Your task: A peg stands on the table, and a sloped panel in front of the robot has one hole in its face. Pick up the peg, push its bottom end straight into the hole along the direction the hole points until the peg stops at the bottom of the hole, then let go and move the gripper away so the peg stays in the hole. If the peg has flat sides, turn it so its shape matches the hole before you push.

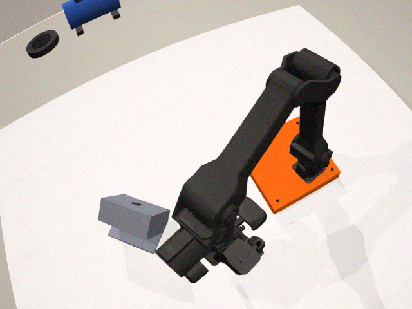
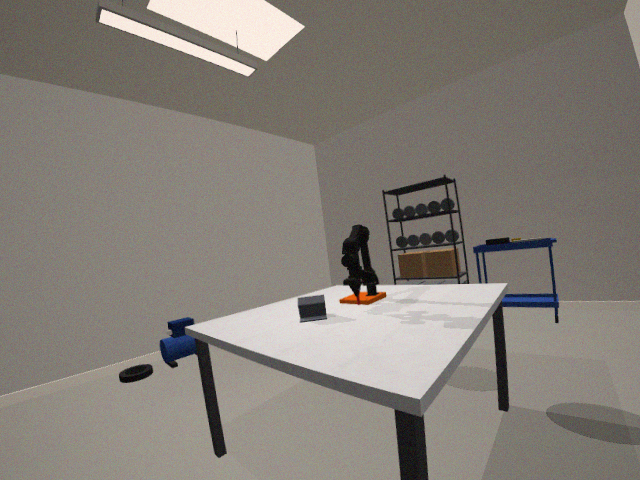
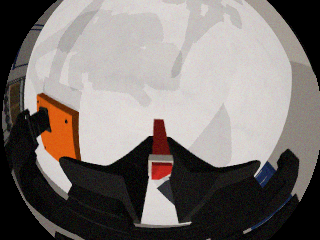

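The red peg [image 3: 159, 134] [image 2: 358, 301] has a pale grey band and a bright red top face. It is pinched between the two black fingers of my gripper [image 3: 160, 150], its lower part reaching down past them. In the exterior view its low end shows as a small red spot close to the table; contact with the table cannot be told. In the top view the arm hides peg and fingertips. The grey sloped block [image 1: 123, 214] [image 2: 312, 308] stands beside the gripper, with a small dark slot-like hole [image 1: 136, 203] in its upper face. A dark corner of the block [image 3: 166, 191] shows between the fingers.
The arm's orange base plate [image 1: 273, 179] [image 2: 347, 299] [image 3: 59, 131] lies on the white table [image 1: 109, 132] [image 2: 361, 341]. The block's thin foot plate [image 1: 131, 240] rests under it. A blue tank, a black ring, a shelf rack and a blue cart are beyond the table.
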Robot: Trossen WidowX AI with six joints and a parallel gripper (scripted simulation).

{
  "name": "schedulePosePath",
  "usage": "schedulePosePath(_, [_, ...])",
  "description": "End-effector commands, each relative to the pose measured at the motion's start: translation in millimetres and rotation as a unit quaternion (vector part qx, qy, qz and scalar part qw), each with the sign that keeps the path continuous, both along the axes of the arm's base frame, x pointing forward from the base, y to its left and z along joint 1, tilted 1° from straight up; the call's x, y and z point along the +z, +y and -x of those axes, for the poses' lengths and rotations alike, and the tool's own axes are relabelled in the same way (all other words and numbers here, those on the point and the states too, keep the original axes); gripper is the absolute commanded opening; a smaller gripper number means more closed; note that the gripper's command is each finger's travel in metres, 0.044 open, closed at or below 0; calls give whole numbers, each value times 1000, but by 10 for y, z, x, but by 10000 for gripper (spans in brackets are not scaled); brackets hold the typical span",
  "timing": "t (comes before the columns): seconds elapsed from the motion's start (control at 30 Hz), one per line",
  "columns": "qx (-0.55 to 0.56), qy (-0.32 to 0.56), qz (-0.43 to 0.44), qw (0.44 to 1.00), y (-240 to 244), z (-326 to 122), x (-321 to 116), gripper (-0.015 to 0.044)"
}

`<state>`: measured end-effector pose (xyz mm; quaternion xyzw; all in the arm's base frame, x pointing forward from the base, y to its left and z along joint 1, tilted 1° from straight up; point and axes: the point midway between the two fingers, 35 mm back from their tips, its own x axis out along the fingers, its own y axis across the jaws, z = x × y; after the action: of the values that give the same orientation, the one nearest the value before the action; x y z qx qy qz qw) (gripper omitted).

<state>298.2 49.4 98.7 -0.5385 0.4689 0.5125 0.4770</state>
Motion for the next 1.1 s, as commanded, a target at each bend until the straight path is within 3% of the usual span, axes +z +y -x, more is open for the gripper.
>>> schedulePosePath(0.0, [1,-4,-3,1000,6,-10,158,0])
schedulePosePath(0.23, [2,-3,-3,1000,-8,26,391,0])
schedulePosePath(1.07, [-40,8,-45,998,-200,-28,348,0])
